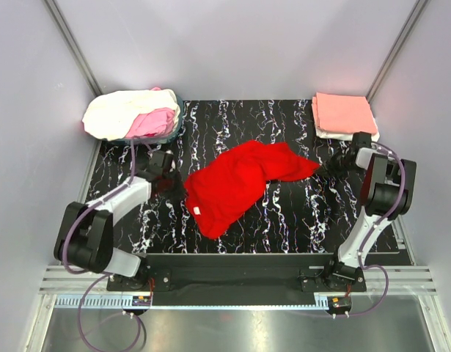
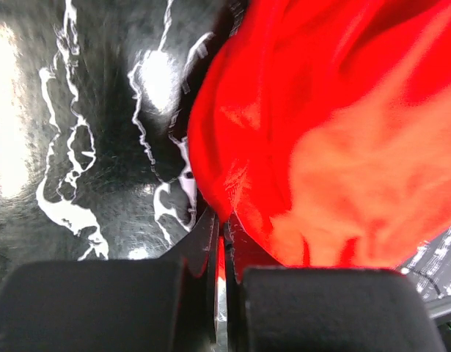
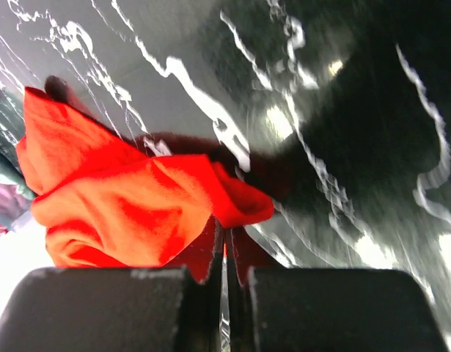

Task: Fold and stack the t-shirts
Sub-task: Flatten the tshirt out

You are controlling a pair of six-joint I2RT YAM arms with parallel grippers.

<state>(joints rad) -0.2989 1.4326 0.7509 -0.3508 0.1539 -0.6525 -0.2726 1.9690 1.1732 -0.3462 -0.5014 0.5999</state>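
Observation:
The bright red t-shirt [image 1: 236,183] lies crumpled in the middle of the black marbled table. My left gripper [image 1: 171,180] is at its left edge, shut on a fold of the red cloth [image 2: 232,198]. My right gripper [image 1: 329,167] is at its right tip, shut on a corner of the red cloth [image 3: 243,205]. A loose pile of cream-white [image 1: 122,110] and pink [image 1: 153,123] shirts sits in a basket at the back left. A folded salmon-pink shirt [image 1: 344,112] lies on a folded white one [image 1: 320,133] at the back right.
The table [image 1: 298,213] is black with white veins and has grey walls around it. A black bar [image 1: 240,260] runs along its near edge between the arm bases. The basket [image 1: 177,126] stands at the back left corner.

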